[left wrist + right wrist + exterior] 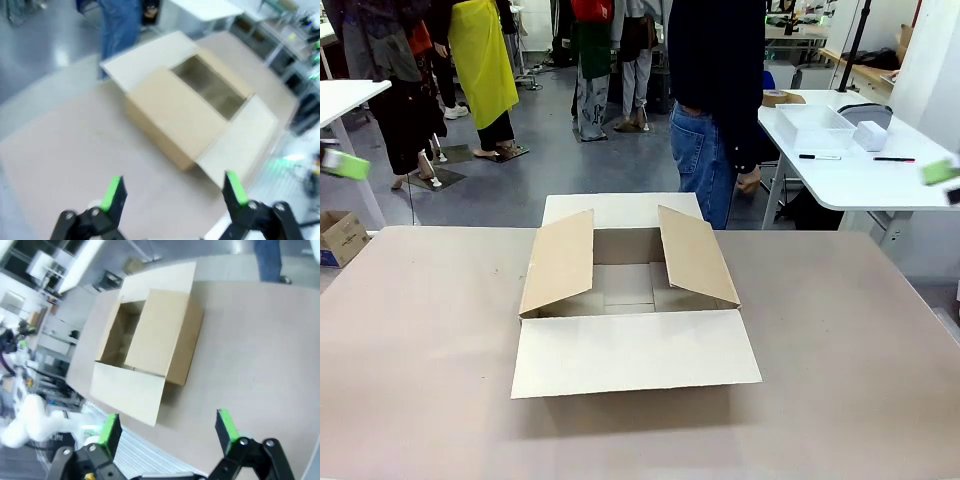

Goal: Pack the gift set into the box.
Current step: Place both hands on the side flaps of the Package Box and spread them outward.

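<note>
The box (pixel 560 262) is a brown cardboard carton in the middle of the table, its four flaps spread open and nothing visible inside. The gift set is out of view. My left gripper (pixel 172 192) hangs open high over the table, with the box (pixel 170 115) ahead and below it. My right gripper (pixel 167 432) is open too, raised above the table's edge, looking down on the box (pixel 160 332). Both hold nothing. In the front view a blurred green pad (pixel 345 165) shows at the left edge and another green pad (pixel 940 172) at the right edge.
A person (pixel 715 100) in jeans and a dark top stands at the far side of the grey-brown table (pixel 420 350). A white side table (pixel 860 175) at the right carries a clear tray (pixel 815 125) and pens. A small carton (pixel 340 238) sits on the floor at left.
</note>
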{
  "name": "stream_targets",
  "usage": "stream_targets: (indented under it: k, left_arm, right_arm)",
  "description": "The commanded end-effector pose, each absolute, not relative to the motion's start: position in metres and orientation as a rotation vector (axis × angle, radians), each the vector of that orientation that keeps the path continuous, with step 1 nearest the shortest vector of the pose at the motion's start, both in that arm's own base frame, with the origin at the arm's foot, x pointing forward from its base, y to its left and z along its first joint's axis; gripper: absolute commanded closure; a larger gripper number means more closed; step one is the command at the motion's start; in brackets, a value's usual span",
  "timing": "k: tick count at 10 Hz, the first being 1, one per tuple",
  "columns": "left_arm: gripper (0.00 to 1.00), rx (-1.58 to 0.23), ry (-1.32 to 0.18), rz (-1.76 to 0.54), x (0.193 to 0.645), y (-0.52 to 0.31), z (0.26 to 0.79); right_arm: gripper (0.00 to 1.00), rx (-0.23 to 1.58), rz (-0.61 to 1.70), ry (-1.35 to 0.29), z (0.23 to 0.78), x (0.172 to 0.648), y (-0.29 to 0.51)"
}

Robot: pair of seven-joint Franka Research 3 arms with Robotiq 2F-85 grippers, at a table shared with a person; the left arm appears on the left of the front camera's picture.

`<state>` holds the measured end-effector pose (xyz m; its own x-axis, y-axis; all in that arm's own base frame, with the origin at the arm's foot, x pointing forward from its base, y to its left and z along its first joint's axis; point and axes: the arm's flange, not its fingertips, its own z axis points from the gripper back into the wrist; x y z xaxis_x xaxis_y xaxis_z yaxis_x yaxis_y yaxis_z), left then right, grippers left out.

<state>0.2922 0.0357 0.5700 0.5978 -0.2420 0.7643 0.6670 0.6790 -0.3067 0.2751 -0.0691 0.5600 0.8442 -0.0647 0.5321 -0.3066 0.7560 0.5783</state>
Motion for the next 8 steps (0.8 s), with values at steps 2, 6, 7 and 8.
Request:
stream_targets:
  k: [2,6,7,8]
  left_arm:
    - [0.00,-1.063,-0.686,-0.216,0.288,0.135,0.478]
    - [0.00,-1.281,-0.620,0.164,0.306,0.188,0.400]
    - [0.00,-1.206,-0.647,0.035,0.282,0.202,0.418]
    - [0.00,-1.206,-0.647,0.035,0.282,0.202,0.418]
  right_arm:
    - [0.00,1.010,-0.208,-0.488,0.481,0.290,-0.159]
    - [0.00,1.133,-0.436,-0.539,0.420,0.290,-0.199]
    - [0.00,1.113,-0.435,-0.490,0.431,0.275,-0.214]
    - [0.00,1.113,-0.435,-0.490,0.431,0.275,-0.214]
